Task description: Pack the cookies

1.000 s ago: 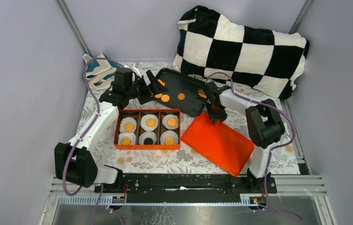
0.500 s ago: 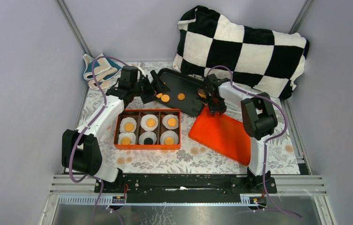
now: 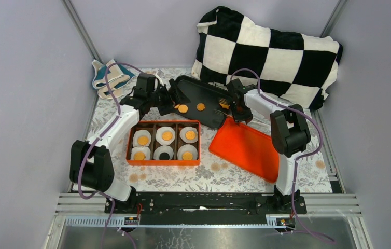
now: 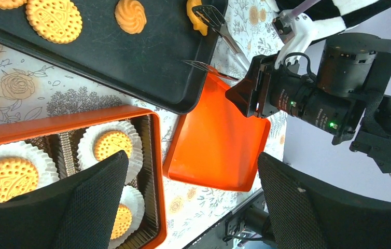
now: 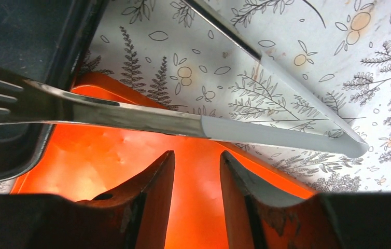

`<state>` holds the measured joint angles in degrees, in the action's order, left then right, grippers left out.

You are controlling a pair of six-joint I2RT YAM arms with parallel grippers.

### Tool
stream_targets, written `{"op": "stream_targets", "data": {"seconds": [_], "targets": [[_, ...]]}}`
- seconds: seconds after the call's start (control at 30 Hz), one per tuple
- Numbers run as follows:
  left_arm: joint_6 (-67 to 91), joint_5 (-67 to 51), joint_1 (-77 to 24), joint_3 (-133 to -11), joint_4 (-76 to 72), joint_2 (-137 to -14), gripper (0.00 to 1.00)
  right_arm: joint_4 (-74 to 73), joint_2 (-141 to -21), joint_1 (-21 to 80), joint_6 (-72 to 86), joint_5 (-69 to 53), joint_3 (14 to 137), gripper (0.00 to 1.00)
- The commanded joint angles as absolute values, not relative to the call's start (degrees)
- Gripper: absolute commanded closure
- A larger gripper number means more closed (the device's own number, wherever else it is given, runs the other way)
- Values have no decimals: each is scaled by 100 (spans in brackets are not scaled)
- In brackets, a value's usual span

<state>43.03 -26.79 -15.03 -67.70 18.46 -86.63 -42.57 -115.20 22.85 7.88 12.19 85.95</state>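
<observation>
Top view: the orange lid (image 3: 245, 148), held raised a second ago by the right gripper (image 3: 237, 113), now lies on the counter (image 3: 204, 176) just right of the box (image 3: 163, 122), which stands uncovered. Loose cookies (image 3: 182, 109) remain on the black tray (image 3: 211, 116), close to the left gripper (image 3: 175, 98). Left wrist view: its jaws stand wide apart and empty. Right wrist view: jaws slightly parted over the lid with nothing between them, and the tongs (image 5: 131, 116) lie just ahead. Judgement: the lid appears released, so loading can proceed.

The table (image 3: 204, 179) is viewed from above its near edge. The left wrist view is turned rightward, the right one closely downward; the orange lid (image 4: 219, 150) is shared.
</observation>
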Motion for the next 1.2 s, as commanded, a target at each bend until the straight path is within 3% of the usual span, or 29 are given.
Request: {"op": "stream_targets", "data": {"seconds": [0.0, 0.43, 0.53, 0.73, 0.8, 1.17], "targets": [[4245, -2670, -1645, -6824, 1554, -8571, 3, -4233, -11408, 2259, 688, 1576, 8595, 55], [4285, -2625, -1833, -6697, 1538, -8577, 3, -4249, -12559, 1964, 565, 459, 8945, 56], [4322, -2601, -1874, -6657, 1540, -8593, 3, -4155, -12531, 1908, 490, -135, 8814, 64], [4381, -2585, -1966, -6666, 1529, -8600, 3, -4066, -12302, 1907, 469, -463, 8579, 93], [4393, -2577, -1983, -6683, 1530, -8596, 3, -4054, -12161, 1905, 476, -493, 8457, 98], [4323, -2384, -2229, -6954, 1626, -8817, 3, -3743, -10942, 1907, 848, -225, 7849, 100]]}}
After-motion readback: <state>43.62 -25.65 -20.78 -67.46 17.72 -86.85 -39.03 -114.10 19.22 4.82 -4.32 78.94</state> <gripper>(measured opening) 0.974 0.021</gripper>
